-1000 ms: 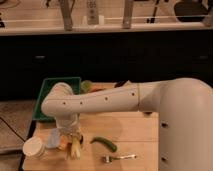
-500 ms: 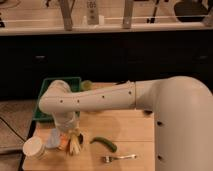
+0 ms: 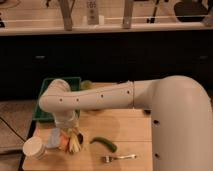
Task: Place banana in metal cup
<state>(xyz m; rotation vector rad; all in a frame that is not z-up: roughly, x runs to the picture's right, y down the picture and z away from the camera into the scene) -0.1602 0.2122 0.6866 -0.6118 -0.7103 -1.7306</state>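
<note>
The banana (image 3: 75, 143), pale yellow with splayed strips, is on the wooden table (image 3: 125, 130) at the front left, right under my gripper (image 3: 70, 131). The gripper comes straight down onto it from the white arm's (image 3: 95, 97) wrist and hides its top. A small orange piece (image 3: 64, 140) lies against the banana's left side. A greyish metal cup (image 3: 53, 138) stands just left of that, partly hidden by the wrist. The gripper is beside the cup, not over it.
A white round cup (image 3: 34, 147) stands at the table's front left corner. A curved green chilli pepper (image 3: 104, 144) lies right of the banana and a fork (image 3: 120, 157) near the front edge. A green tray (image 3: 46, 102) sits behind the arm at the back left.
The arm's elbow has shifted slightly to the left. The gripper stays over the banana, which has shifted a little up in the view.
</note>
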